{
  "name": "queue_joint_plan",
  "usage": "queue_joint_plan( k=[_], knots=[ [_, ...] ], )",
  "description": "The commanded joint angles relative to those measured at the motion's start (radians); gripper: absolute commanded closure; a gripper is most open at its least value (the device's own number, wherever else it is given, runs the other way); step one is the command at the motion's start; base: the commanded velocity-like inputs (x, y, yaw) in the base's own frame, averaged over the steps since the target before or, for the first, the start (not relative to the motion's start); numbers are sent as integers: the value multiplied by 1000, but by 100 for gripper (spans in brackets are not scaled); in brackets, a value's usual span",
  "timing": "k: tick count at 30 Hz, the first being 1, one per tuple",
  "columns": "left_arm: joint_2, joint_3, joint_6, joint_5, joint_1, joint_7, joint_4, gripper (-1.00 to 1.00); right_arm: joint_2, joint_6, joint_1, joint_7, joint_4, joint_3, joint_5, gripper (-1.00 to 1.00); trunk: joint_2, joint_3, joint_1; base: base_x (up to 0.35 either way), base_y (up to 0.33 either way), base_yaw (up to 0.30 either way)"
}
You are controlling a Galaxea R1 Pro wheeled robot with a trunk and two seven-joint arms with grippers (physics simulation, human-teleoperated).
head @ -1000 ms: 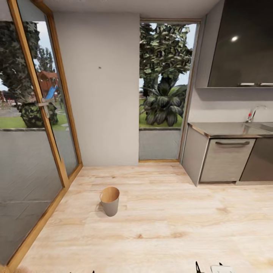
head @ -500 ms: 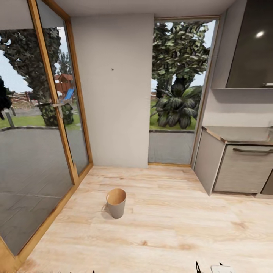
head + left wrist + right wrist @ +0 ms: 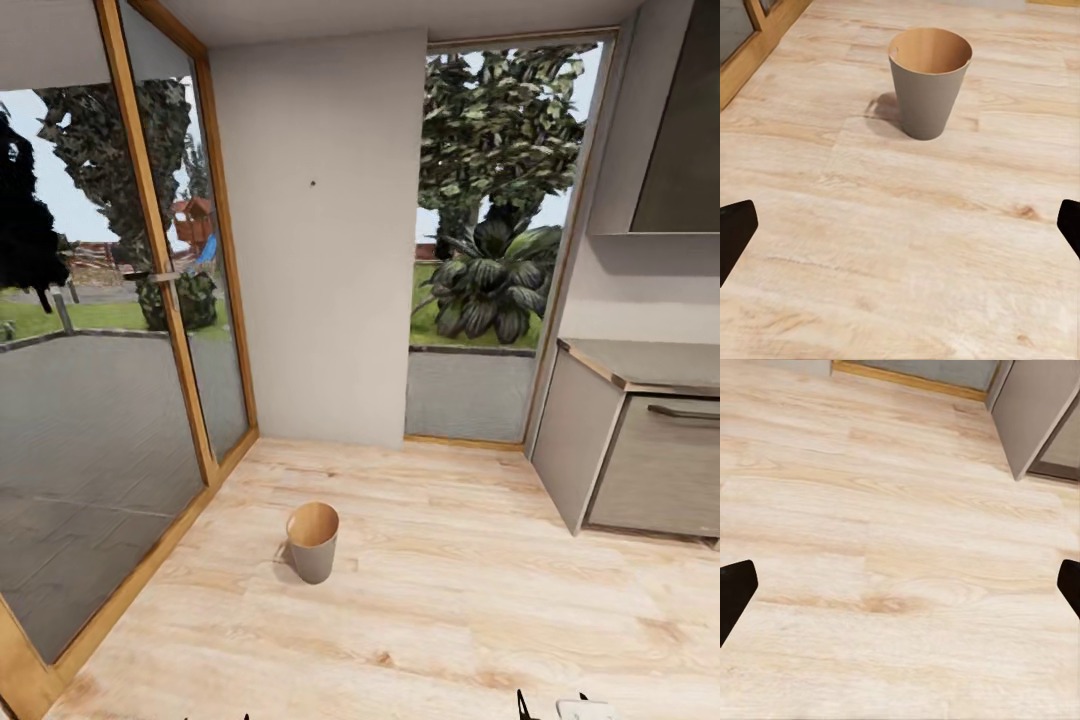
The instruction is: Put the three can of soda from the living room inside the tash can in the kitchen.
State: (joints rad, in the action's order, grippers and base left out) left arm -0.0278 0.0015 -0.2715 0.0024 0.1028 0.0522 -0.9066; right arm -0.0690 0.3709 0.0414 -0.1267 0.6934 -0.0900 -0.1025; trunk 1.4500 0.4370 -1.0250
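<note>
The tash can [image 3: 313, 540], a small pale grey bin with an orange-brown inside, stands upright on the plank floor a little left of the middle of the head view. It also stands ahead of my left gripper [image 3: 900, 232] as a tapered bucket [image 3: 928, 82] with nothing inside that I can see. That gripper is open over bare planks, with dark fingertips [image 3: 735, 234] at the far sides of the picture. My right gripper [image 3: 900, 592] is open too, above bare floor to the right of the bin. The soda cans are out of view.
A wood-framed glass door [image 3: 160, 300] runs along the left, with a grey wall [image 3: 320, 250] and a tall window [image 3: 490, 260] beyond the bin. A grey kitchen cabinet with a counter [image 3: 640, 450] stands at the right, and its corner [image 3: 1035, 412] lies ahead of the right gripper.
The whole picture has slid to the right, so the camera has turned left. The sink and tap have left the frame and more of the glass door shows. The bin stands as before.
</note>
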Motion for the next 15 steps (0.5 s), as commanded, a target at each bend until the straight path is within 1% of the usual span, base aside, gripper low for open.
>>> queue_joint_plan(
  k=[1,12,15],
  knots=[
    [0,0,0,0,0,0,0,-100,0,0,0,0,0,0,0,-100,0,0,0,118,-148,35],
    [-1,0,0,0,0,0,0,-100,2,-2,24,-6,1,-1,0,-100,0,0,0,118,-147,9],
    [-1,0,0,-1,0,0,0,-100,4,-2,25,-7,1,-1,0,-100,0,0,0,118,-146,79]
  ],
)
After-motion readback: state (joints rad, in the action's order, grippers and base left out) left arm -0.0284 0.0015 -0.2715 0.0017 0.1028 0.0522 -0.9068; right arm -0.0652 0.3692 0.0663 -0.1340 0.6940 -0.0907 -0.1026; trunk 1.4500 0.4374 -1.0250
